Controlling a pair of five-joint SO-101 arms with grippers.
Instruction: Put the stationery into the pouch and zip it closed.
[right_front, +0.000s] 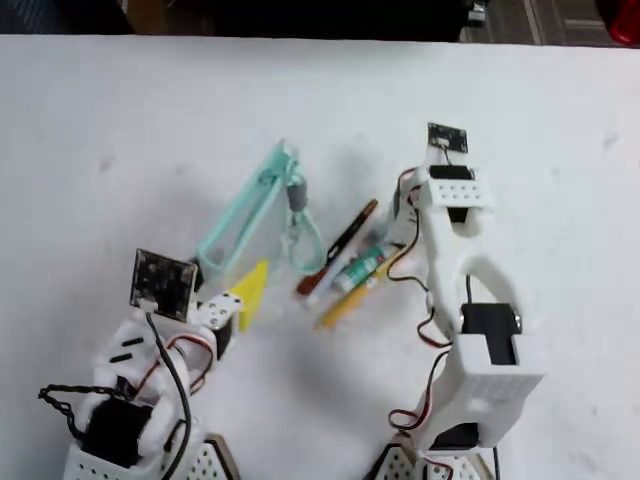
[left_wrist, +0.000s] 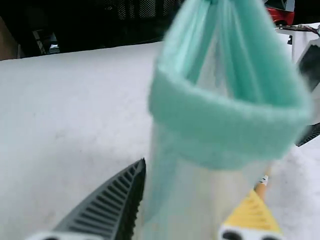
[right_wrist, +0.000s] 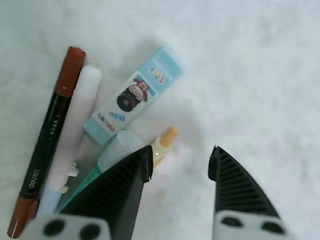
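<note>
A mint-green pouch (right_front: 245, 210) lies slanted on the white table, its strap loop (right_front: 303, 238) trailing toward the stationery. My left gripper (right_front: 228, 272) is shut on the pouch's near end. In the left wrist view the pouch (left_wrist: 225, 125) stands between the black finger (left_wrist: 112, 205) and the yellow finger (left_wrist: 247, 220). My right gripper (right_wrist: 181, 152) hangs open just above the table beside the stationery. There lie a red-capped black marker (right_wrist: 50, 135), a white pen (right_wrist: 72, 125), a light-blue eraser (right_wrist: 132, 95), a yellow pencil (right_wrist: 165, 142) and a teal pen (right_wrist: 107, 155).
The stationery cluster (right_front: 345, 270) lies between the two arms, right of the pouch. The right arm (right_front: 455, 260) stretches over the table's right middle. Bare white table (right_front: 150, 120) spreads to the far left and far right. The table's far edge meets a dark background.
</note>
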